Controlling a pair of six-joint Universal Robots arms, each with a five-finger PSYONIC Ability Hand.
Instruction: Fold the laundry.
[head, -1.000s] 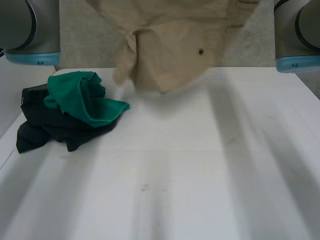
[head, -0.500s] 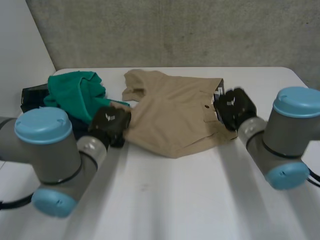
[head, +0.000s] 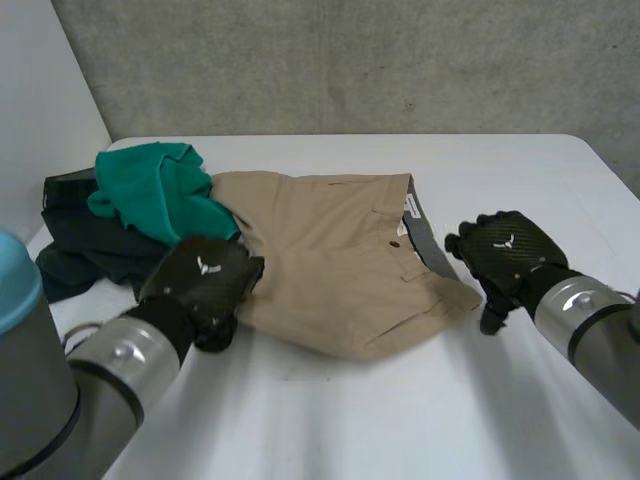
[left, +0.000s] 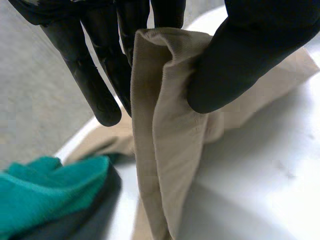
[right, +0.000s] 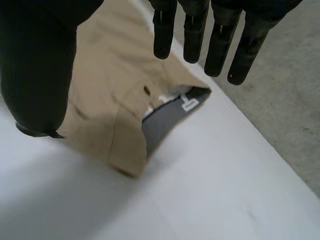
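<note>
Head view: tan, grey-lined shorts (head: 330, 260), mostly flat.

The black right hand (right: 37, 60) is held with its fingers (right: 165, 35) straight and spread and its thumb well apart, nothing being gripped. Under it a tan cloth garment (right: 107, 85) is laid on the white table (right: 200, 190). At the fingertips its waistband is turned open, so its grey lining (right: 167, 120), small white label (right: 188, 105) and dark button (right: 146, 90) are exposed.
</note>
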